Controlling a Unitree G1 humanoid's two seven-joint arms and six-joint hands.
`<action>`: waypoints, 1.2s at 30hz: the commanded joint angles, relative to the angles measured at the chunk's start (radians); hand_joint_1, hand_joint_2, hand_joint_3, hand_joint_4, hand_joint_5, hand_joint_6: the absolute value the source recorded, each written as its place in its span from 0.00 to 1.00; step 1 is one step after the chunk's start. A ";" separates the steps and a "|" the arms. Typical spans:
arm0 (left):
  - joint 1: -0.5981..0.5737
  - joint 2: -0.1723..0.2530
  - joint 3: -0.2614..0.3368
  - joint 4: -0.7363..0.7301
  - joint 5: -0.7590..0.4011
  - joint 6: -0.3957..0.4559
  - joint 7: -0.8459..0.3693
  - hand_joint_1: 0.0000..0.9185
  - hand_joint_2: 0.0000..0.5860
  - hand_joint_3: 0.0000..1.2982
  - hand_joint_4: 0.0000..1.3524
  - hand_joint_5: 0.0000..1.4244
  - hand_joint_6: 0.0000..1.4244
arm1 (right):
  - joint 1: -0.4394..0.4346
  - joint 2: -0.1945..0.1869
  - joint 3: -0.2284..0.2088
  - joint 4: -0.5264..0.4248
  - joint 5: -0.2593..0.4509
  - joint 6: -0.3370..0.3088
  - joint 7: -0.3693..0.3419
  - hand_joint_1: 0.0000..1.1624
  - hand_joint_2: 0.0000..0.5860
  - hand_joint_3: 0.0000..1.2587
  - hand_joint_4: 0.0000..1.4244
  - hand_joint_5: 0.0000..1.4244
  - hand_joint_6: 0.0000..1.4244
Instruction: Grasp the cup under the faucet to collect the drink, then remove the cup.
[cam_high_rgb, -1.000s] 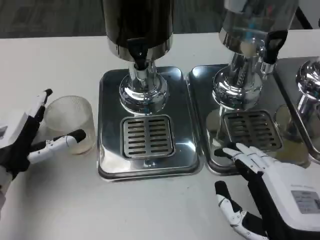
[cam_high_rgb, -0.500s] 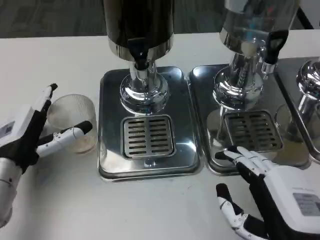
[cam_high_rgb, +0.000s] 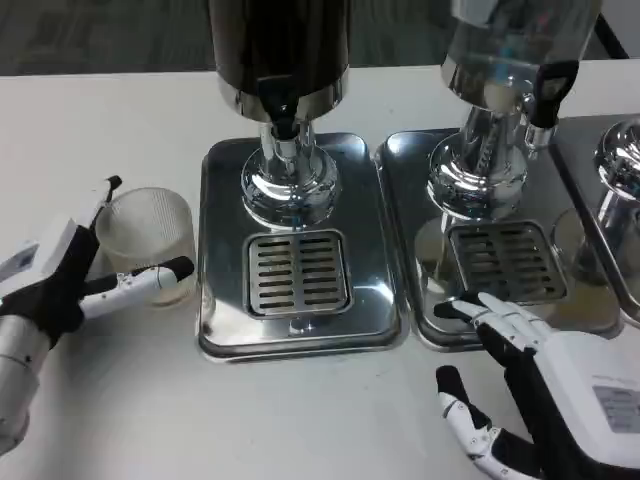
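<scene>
The clear ribbed plastic cup (cam_high_rgb: 147, 240) stands upright on the white desk (cam_high_rgb: 90, 130), just left of the polished steel drip tray (cam_high_rgb: 370, 300) and well short of the black faucet (cam_high_rgb: 281, 112) it is meant to sit beneath. It looks empty, so I judge the collecting has not begun.

The left hand (cam_high_rgb: 75, 275) brackets the cup: one of its fingers (cam_high_rgb: 100, 205) reaches up behind the rim on the far-left side and another lies across the front near the base. They are spread wide on either side of the cup, and I cannot tell whether they actually press it or merely flank it; to my eye the grip is not closed. That posture makes sense as a set-up for a sideways clasp, leaving the cup's mouth free for the pour.

The slotted grate (cam_high_rgb: 296, 272) in the tray marks where the cup should land, below the dark-bodied dispenser (cam_high_rgb: 280, 45). The right hand (cam_high_rgb: 545, 385) rests near the front edge of the neighbouring steel tray (cam_high_rgb: 400, 170), fingers loosely apart, holding nothing, apparently waiting to work the tap.
</scene>
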 joint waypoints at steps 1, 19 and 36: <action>-0.017 -0.004 -0.013 0.003 0.009 -0.009 0.013 0.25 0.05 0.00 0.00 0.19 0.21 | 0.002 -0.001 -0.003 -0.007 0.009 0.008 0.009 0.34 0.80 0.21 0.11 0.11 0.17; -0.012 -0.068 0.036 0.006 -0.049 -0.057 0.064 0.27 0.36 0.50 0.54 0.75 0.99 | 0.015 -0.002 -0.020 -0.023 0.032 0.015 0.023 0.33 0.79 0.21 0.12 0.11 0.17; 0.009 -0.050 0.066 -0.015 -0.056 -0.134 0.203 0.28 0.40 0.58 0.63 0.83 1.00 | 0.013 -0.005 -0.020 -0.018 0.045 0.011 0.028 0.33 0.79 0.20 0.13 0.11 0.16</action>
